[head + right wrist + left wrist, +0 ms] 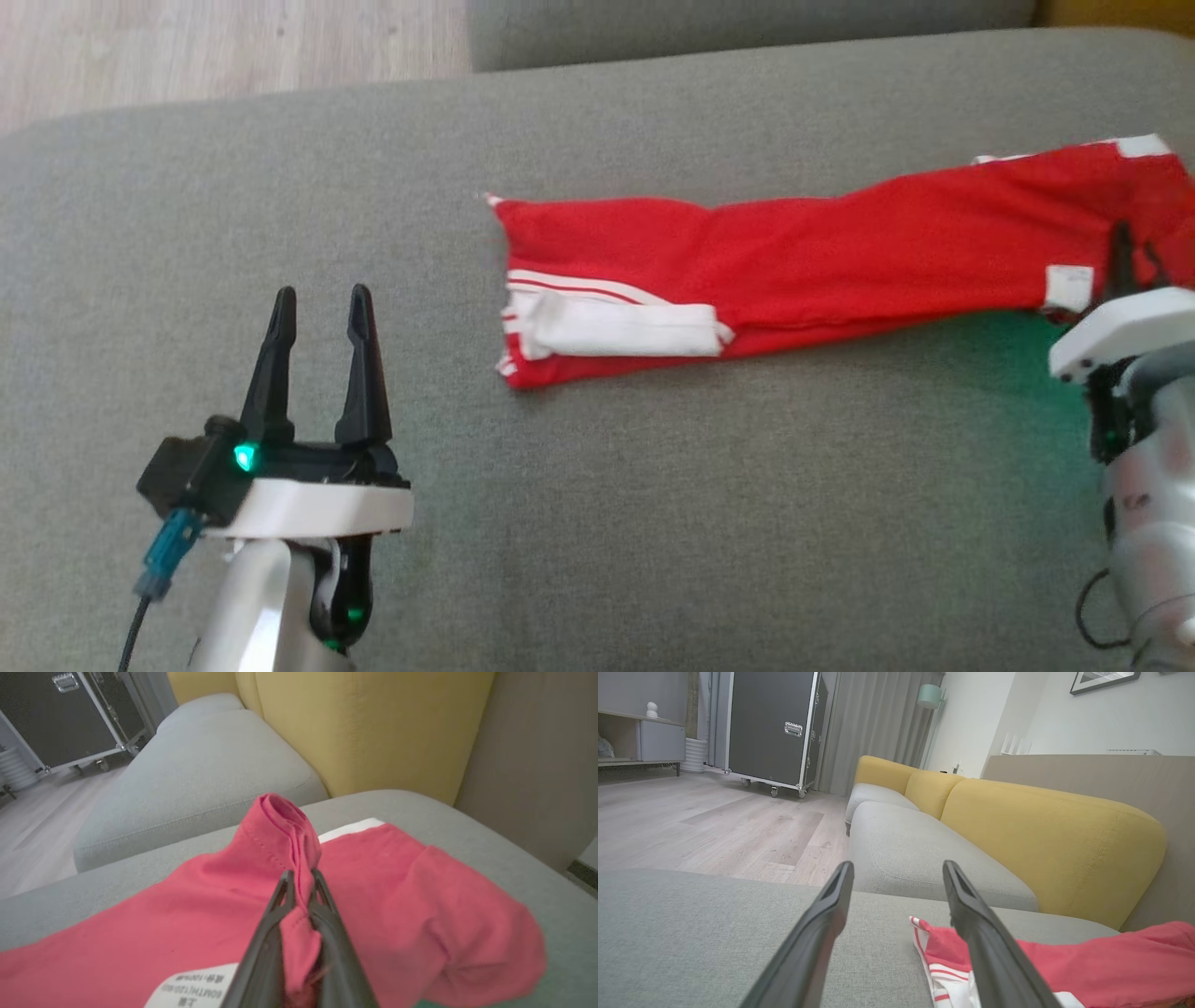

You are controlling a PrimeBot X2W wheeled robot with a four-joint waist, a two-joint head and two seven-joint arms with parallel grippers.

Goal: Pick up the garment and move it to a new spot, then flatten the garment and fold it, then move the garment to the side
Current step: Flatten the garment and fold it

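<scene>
**Head view.** The red garment (840, 252) lies stretched lengthwise on the grey seat cushion (653, 485). The left gripper (322, 294) hovers well apart from it, jaws spread and empty. The right gripper (1134, 247) meets the garment's right end, though the grip is unclear here.

**Left wrist view.** A closed wheeled case (770, 728) stands on the floor, contents hidden.

**Right wrist view.** The jaws are clamped on a raised fold of red cloth. The folding appears begun. Finishing the fold and moving aside remain.

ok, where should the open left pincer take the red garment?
Probably the striped left-end hem, coming from the left: the red garment lies stretched flat across the cushion, the right pincer pinches its other end, and that edge faces the left pincer.
</scene>
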